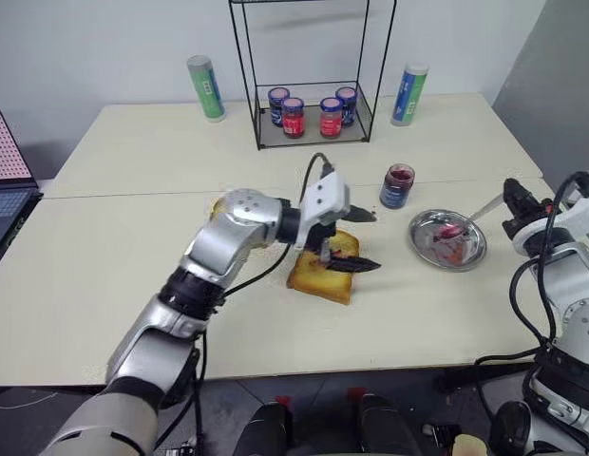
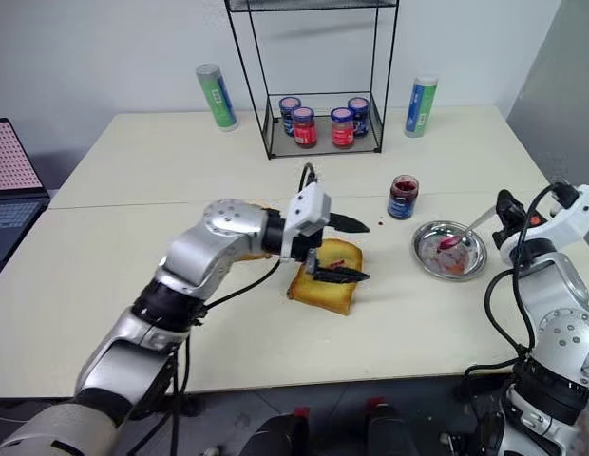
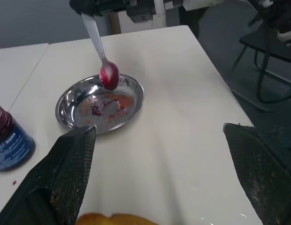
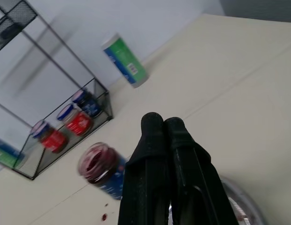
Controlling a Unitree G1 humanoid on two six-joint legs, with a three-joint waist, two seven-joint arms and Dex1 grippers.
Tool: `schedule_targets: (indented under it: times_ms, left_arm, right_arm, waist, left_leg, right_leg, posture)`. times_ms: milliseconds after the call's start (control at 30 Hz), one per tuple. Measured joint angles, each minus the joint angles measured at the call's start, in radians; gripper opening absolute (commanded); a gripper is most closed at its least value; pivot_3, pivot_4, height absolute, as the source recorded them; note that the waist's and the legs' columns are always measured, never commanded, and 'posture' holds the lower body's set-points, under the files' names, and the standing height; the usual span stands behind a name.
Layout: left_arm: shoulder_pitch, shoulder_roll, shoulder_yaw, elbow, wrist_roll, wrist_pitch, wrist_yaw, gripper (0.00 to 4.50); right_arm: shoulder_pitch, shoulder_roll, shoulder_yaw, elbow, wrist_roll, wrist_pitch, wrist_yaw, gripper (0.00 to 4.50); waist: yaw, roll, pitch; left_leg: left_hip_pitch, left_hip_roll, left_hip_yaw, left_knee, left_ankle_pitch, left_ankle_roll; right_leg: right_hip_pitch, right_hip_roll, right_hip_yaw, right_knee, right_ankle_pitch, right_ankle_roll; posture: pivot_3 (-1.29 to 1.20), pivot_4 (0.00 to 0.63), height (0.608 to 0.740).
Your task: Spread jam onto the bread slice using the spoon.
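Observation:
The bread slice (image 1: 320,281) lies golden near the middle of the table, with a small red smear on top. My left gripper (image 1: 363,239) hovers over its right end, open, one finger behind the other, nothing between them. The spoon (image 1: 471,219) slants down from my right gripper (image 1: 511,196), which is shut on its handle at the right table edge. Its bowl (image 3: 109,76) carries red jam just above the round steel dish (image 1: 475,256), which is smeared red. The jam jar (image 1: 397,186), open with a blue label band, stands left of the dish.
A black wire rack (image 1: 309,114) at the back holds several blue-lidded jars. A green tube (image 1: 206,87) stands left of the rack and a blue-green one (image 1: 408,95) to its right. A laptop (image 1: 5,180) sits at the far left. A dark chair (image 3: 272,61) stands beyond the table's right edge.

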Motion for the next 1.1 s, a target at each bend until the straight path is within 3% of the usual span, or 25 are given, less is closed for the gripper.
schedule_targets:
  times_ms: [333, 933, 1000, 1100]
  left_arm:
    - [-0.013, -0.055, 0.001, 0.096, 0.047, -0.07, -0.004, 4.5]
    - [0.047, -0.037, 0.039, -0.015, 0.046, 0.0, 0.02, 4.5]
    - [0.054, -0.026, 0.041, -0.028, 0.046, 0.001, 0.018, 4.5]
    - [0.082, 0.033, 0.075, -0.037, 0.044, 0.01, 0.019, 4.5]
  right_arm:
    - [-0.023, -0.015, 0.07, 0.361, -0.185, -0.26, 0.172, 0.0]
    - [0.034, -0.12, 0.182, 0.385, -0.378, -0.344, 0.291, 4.1]
    - [0.051, -0.159, 0.223, 0.366, -0.45, -0.379, 0.293, 4.45]
    - [0.069, -0.229, 0.246, 0.312, -0.558, -0.43, 0.283, 4.45]
  waist:
    - [-0.004, 0.0, 0.0]
    - [-0.002, 0.0, 0.0]
    - [-0.002, 0.0, 0.0]
    - [-0.004, 0.0, 0.0]
  left_leg:
    - [0.0, 0.0, -0.002, 0.0, 0.0, 0.0]
    - [0.0, 0.0, -0.003, 0.002, 0.0, 0.0]
    - [0.0, 0.0, -0.003, 0.002, 0.0, 0.0]
    - [0.0, 0.0, -0.003, 0.002, 0.0, 0.0]
  right_leg:
    - [0.0, 0.0, 0.001, 0.001, 0.0, 0.0]
    - [0.0, 0.0, 0.001, 0.001, 0.0, 0.0]
    - [0.0, 0.0, 0.001, 0.001, 0.0, 0.0]
    - [-0.001, 0.0, 0.001, 0.001, 0.0, 0.0]
  posture:
    - [0.0, 0.15, 0.74]
    - [0.0, 0.15, 0.74]
    - [0.0, 0.15, 0.74]
    - [0.0, 0.15, 0.74]
